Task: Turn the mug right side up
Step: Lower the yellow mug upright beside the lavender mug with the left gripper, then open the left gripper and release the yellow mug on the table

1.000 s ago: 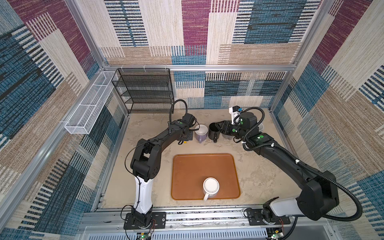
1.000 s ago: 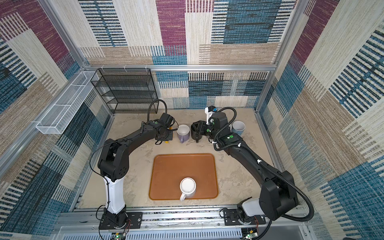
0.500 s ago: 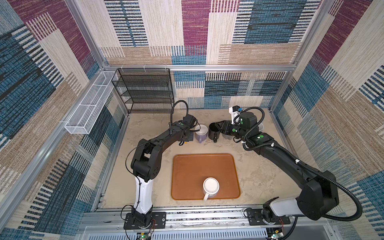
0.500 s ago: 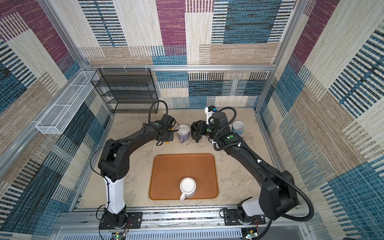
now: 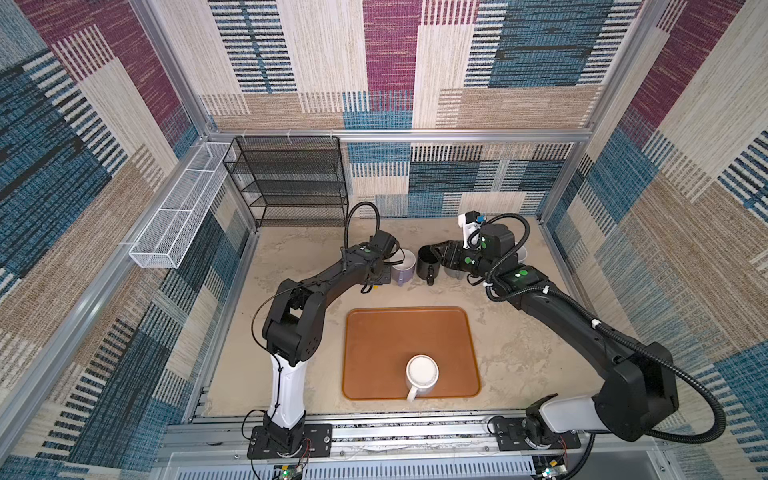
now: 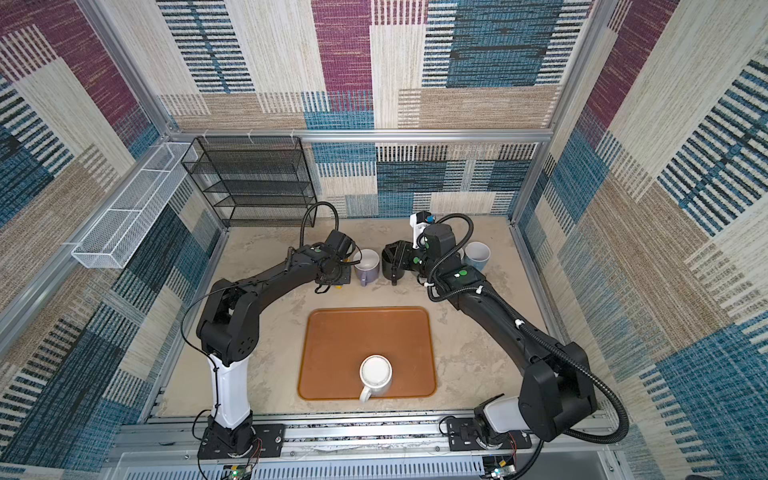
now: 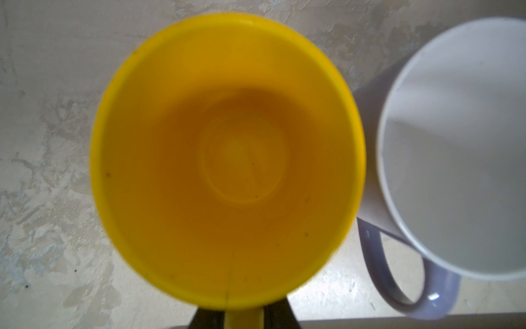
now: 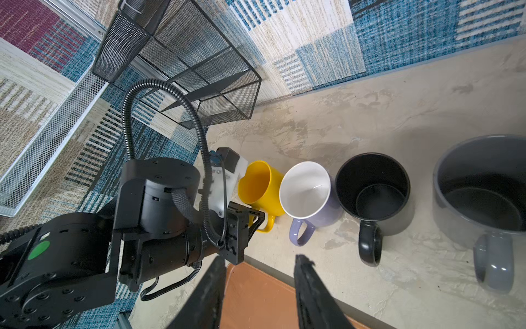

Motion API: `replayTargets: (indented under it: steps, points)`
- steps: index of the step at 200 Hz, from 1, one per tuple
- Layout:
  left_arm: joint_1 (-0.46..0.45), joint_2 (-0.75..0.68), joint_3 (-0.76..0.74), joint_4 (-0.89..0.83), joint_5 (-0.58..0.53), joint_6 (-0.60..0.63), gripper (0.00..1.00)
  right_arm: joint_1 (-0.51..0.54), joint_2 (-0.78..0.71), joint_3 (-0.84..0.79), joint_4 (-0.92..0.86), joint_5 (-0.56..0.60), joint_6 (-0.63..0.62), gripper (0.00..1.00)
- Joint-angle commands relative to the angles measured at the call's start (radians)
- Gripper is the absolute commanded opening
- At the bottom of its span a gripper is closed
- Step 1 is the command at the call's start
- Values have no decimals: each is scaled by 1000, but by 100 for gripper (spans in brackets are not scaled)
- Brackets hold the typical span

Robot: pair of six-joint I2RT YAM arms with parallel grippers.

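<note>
A yellow mug (image 7: pixel 227 159) stands upright on the table, mouth up, beside a purple mug (image 7: pixel 455 148). My left gripper (image 7: pixel 244 317) is shut on the yellow mug's handle (image 8: pixel 263 225); in both top views that mug is almost hidden under the left wrist. A white mug (image 5: pixel 422 372) sits on the brown tray (image 5: pixel 374 332) near its front edge, apparently bottom up, with its handle toward the front. My right gripper (image 8: pixel 260 270) hangs open and empty, just right of the black mug (image 5: pixel 427 259).
The yellow, purple and black (image 8: pixel 373 188) mugs and a grey mug (image 8: pixel 484 188) stand upright in a row behind the tray. A pale blue mug (image 6: pixel 477 255) is at the back right. A black wire rack (image 5: pixel 291 183) and a white wire basket (image 5: pixel 178 216) line the back left.
Almost nothing: the left wrist has shifted very slightly at the yellow mug. The right arm holds still.
</note>
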Motion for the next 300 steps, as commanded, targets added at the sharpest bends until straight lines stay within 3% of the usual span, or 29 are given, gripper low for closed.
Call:
replayTargets:
  steps: [1,59,98,185,241,300]
  points:
    - [-2,-6,-7,-4,11,-23,0,0,-9,-4,11,-4,-8,43]
    - [-1,14,1,-34,22,-19,0,0,-10,-5,11,-4,-8,43]
    - [-2,13,-1,-41,27,-18,13,1,-14,-7,10,-3,-6,43]
    - [-1,37,30,-81,38,-22,26,1,-30,-20,8,5,-6,43]
    - [-1,26,30,-89,46,-19,53,1,-38,-26,12,7,-7,43]
    - [-2,-24,9,-116,45,-25,56,0,-58,-46,14,15,-13,44]
